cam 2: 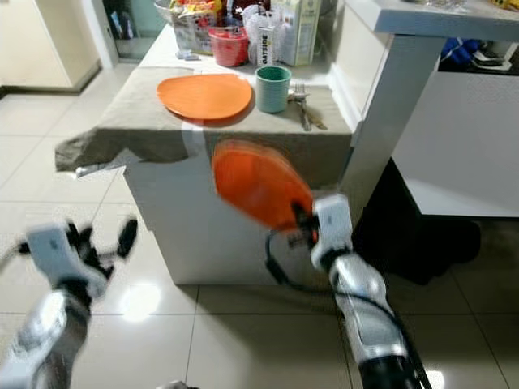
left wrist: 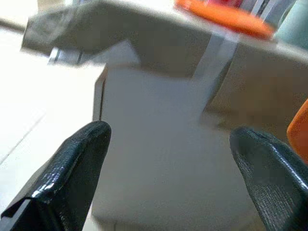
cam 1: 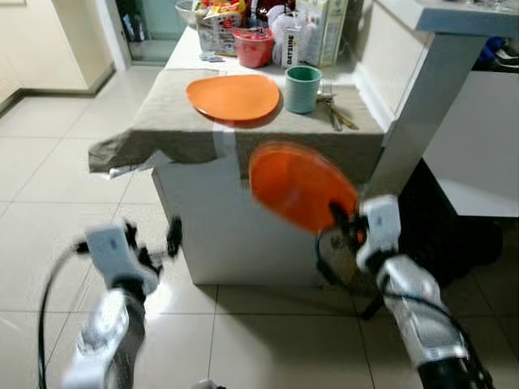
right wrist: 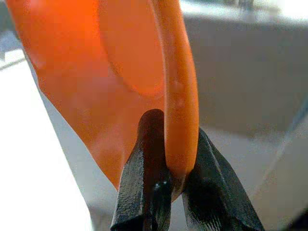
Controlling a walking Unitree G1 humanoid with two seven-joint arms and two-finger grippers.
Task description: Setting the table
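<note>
A white table [cam 1: 243, 235] stood on a pale tiled floor [cam 1: 49, 203], its near end draped in a grey cloth [cam 1: 162, 121] whose left corner hung past the edge. On the cloth lay an orange plate [cam 1: 233, 96], with a green cup [cam 1: 302, 88] and cutlery [cam 1: 334, 109] to its right. The right gripper [cam 1: 345, 223] clamped a second orange plate [cam 1: 300, 185] by its rim, below the table's near edge. The left gripper [cam 1: 150, 243] hovered over open floor at near left, fingers apart.
</note>
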